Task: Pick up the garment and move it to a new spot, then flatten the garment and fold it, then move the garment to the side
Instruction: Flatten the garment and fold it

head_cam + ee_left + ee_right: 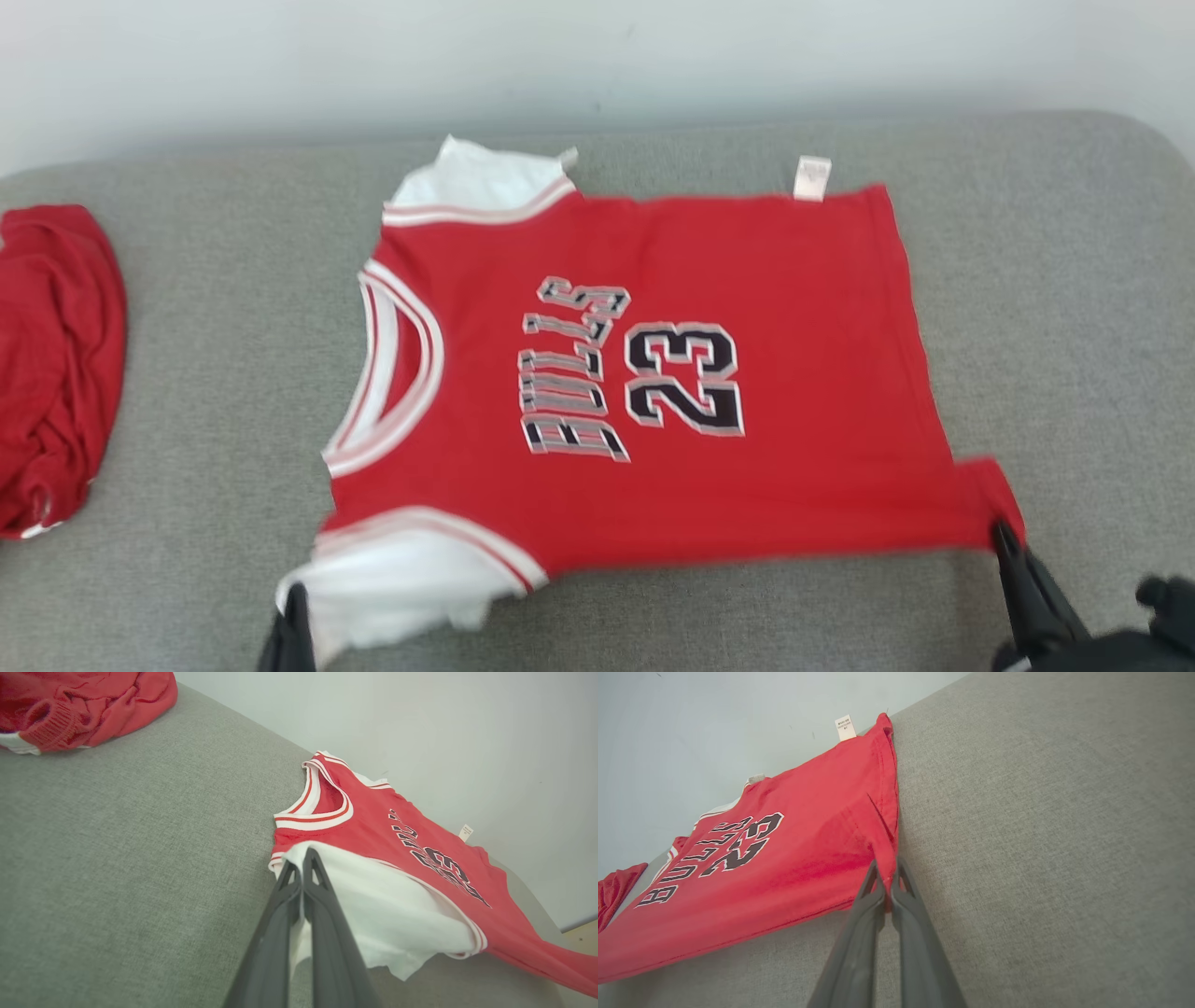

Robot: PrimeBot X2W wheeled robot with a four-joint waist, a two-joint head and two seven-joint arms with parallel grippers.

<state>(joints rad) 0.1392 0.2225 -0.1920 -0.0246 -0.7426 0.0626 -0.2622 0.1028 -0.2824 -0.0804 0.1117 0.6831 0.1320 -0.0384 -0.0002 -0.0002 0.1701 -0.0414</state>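
The garment [653, 373] is a red jersey with white sleeves and "BULLS 23" on it, spread flat on the grey cushion, neck to the left. My left gripper [297, 597] is shut on the near white sleeve [373, 905], its dark fingers [303, 877] pinching the sleeve's edge. My right gripper [1004, 537] is shut on the near hem corner [885, 858] of the garment [784, 868], fingers [887, 882] closed on the red cloth. The far sleeve [476, 177] and a white label [810, 177] lie at the far edge.
Another red garment [56, 364] lies crumpled at the cushion's left end [84, 704]. A pale wall [597, 56] stands right behind the grey cushion [1074, 308], which has bare room to the right and between the two garments.
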